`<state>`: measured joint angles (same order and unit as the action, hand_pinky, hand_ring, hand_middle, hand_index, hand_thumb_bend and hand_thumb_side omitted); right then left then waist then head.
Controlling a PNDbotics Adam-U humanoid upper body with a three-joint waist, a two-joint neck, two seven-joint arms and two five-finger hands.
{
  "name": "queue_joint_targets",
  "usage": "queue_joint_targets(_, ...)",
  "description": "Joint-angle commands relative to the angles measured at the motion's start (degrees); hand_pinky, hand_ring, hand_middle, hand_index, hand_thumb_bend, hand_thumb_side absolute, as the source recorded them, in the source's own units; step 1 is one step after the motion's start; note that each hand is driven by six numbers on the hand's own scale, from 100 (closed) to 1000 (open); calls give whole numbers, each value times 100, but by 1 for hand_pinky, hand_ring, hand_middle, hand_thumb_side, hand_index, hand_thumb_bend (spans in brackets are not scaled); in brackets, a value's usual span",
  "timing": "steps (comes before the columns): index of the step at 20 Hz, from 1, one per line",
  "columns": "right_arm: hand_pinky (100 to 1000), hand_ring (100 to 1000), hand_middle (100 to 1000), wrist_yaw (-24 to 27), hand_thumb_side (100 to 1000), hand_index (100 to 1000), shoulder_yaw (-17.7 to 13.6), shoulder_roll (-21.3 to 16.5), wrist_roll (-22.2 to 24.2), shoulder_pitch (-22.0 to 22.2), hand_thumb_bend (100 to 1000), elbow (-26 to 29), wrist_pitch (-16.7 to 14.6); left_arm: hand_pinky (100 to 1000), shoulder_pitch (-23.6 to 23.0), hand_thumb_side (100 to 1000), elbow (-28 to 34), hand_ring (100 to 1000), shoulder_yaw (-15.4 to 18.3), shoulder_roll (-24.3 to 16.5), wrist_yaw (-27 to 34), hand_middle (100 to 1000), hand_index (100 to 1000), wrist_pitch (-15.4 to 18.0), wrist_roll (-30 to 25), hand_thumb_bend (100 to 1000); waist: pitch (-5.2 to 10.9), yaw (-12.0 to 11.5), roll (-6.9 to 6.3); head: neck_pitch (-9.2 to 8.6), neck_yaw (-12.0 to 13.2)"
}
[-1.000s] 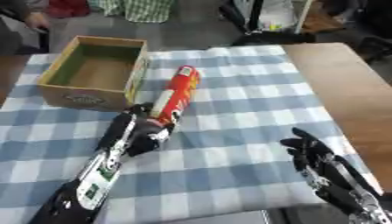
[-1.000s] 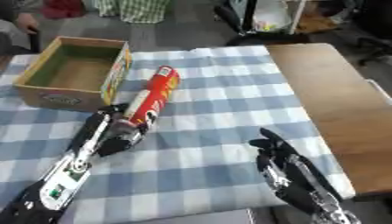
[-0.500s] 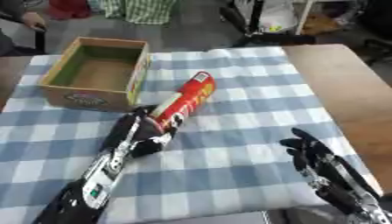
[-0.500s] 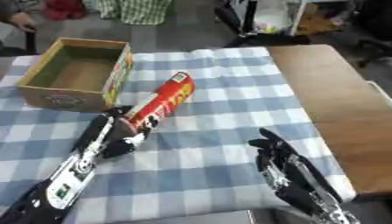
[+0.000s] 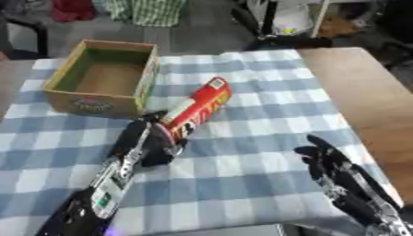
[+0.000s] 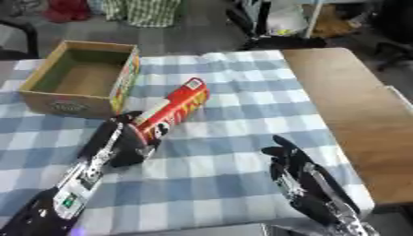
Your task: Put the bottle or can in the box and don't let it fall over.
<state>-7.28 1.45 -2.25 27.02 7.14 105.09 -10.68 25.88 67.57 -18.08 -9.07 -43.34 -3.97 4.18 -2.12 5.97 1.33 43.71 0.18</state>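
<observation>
We see the left hand (image 5: pixel 151 144) curled around the lower end of the red can (image 5: pixel 196 109), which tilts (top end raised) just beside the box (image 5: pixel 102 77). The right hand (image 6: pixel 300 174) rests with fingers spread, well away from the box.

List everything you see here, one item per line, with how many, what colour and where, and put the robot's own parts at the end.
Can: one, red with yellow and white print, lying tilted on the cloth right of the box, near end in the left hand.
Box: one, brown cardboard, open top, empty, far left of the table.
Tablecloth: one, blue and white check, covering most of the table.
Table: one, bare brown wood along the right side.
Left hand: one, black, fingers curled round the can's near end.
Right hand: one, black, open, idle at lower right.
</observation>
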Motion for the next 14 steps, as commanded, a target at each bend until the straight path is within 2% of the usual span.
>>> queue_joint_targets(1, 952, 944, 810, -8, 588, 1000, 6, 2, 0, -12, 100, 100, 6, 608, -63, 253, -331, 731, -21, -21, -173, 536, 803, -4, 17, 100, 74, 5, 35, -43, -24)
queue_joint_targets(5, 953, 944, 810, -11, 592, 1000, 4, 2, -2, -9, 100, 98, 8, 495, -59, 203, -385, 627, 14, -9, -206, 440, 719, 0, 165, 100, 75, 1, 38, -38, -27)
queue_joint_targets(6, 953, 944, 810, -10, 592, 1000, 4, 2, -3, -8, 100, 98, 9, 490, -58, 203, -400, 622, 25, -5, -196, 434, 714, -3, 218, 100, 75, -1, 38, -37, -29)
queue_joint_targets(7, 953, 945, 810, -10, 592, 1000, 5, 2, -3, -8, 100, 98, 9, 441, -56, 233, -411, 586, 34, -2, -181, 394, 680, -2, 271, 100, 76, -2, 39, -36, -31)
queue_joint_targets(11, 953, 945, 810, -7, 592, 1000, 4, 2, -3, -10, 100, 97, 12, 345, -48, 339, -401, 516, 93, 3, -19, 316, 603, 29, 555, 100, 77, -3, 41, -43, -42)
queue_joint_targets(14, 953, 945, 810, -8, 593, 1000, 2, 4, -5, -12, 100, 97, 13, 313, -51, 401, -243, 496, 182, -12, 166, 288, 571, 26, 750, 100, 76, -4, 43, -50, -55)
